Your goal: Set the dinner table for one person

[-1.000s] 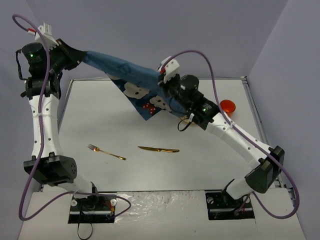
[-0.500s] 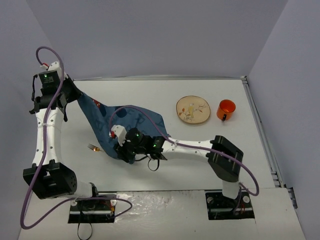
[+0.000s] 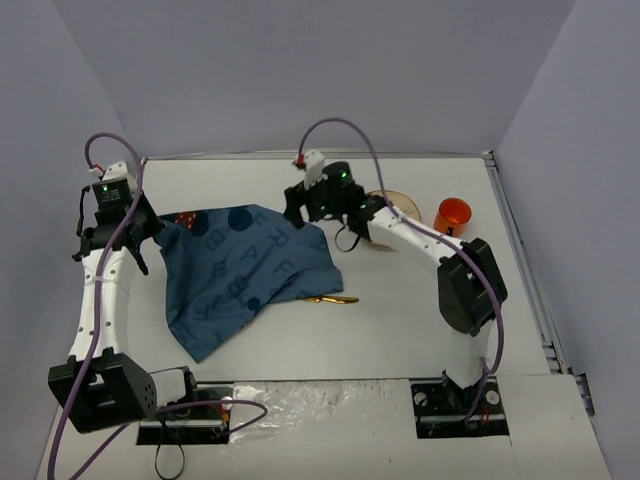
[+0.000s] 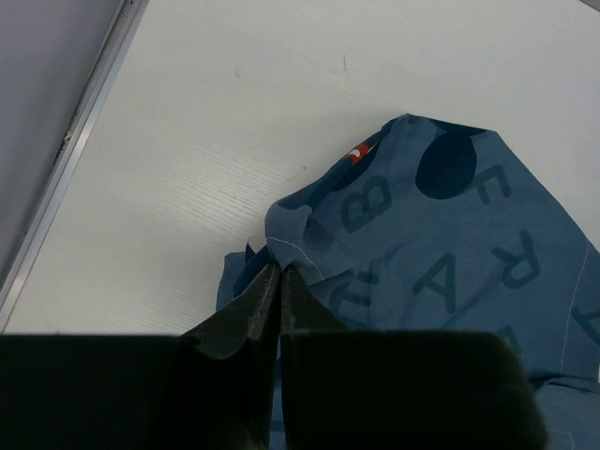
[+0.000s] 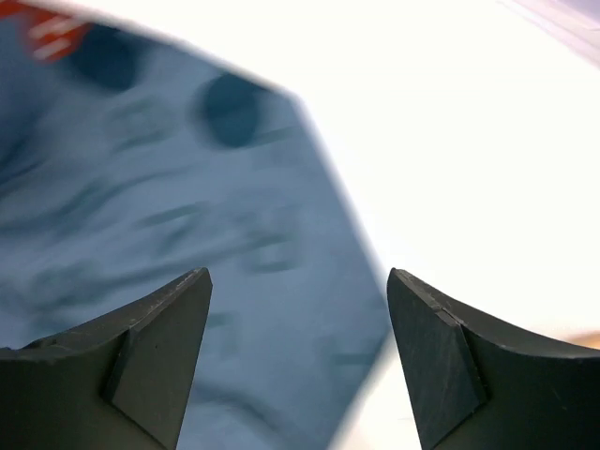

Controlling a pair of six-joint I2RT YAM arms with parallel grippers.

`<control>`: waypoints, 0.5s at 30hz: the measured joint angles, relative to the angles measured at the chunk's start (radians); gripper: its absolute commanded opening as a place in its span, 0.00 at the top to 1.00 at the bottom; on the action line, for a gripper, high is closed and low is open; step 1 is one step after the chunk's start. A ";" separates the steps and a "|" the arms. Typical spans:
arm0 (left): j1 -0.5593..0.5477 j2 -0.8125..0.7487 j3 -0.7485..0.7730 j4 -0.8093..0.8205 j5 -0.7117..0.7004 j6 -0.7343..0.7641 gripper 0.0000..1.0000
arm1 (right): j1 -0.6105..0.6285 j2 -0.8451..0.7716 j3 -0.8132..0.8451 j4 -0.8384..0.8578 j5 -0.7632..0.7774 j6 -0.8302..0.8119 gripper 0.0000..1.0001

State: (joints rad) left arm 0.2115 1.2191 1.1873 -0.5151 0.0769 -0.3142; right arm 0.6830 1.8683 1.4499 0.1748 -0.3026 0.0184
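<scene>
left gripper (image 4: 278, 274) pinched shut on placemat (image 4: 441, 244) edge. right gripper (image 5: 298, 277) jaws apart, nothing between them, placemat corner just below. dinner table (image 3: 400, 330) under both grippers. knife (image 3: 330, 299) half under placemat.

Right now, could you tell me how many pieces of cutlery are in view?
1: a gold knife on the dinner table, its left end under the blue placemat. More cutlery may lie hidden beneath that cloth.
</scene>
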 measured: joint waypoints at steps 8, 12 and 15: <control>0.000 0.000 -0.021 0.018 -0.008 0.016 1.00 | -0.199 0.220 0.131 0.007 -0.063 -0.052 0.30; 0.000 0.000 -0.022 0.023 -0.008 0.018 1.00 | -0.197 0.343 0.144 -0.011 -0.110 -0.076 0.30; 0.000 0.000 -0.022 0.023 -0.008 0.019 1.00 | -0.192 0.392 0.158 -0.017 -0.149 -0.095 0.31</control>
State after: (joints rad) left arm 0.2115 1.2194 1.1656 -0.4919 0.0692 -0.2955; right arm 0.4915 2.2599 1.6081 0.1583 -0.4513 -0.0765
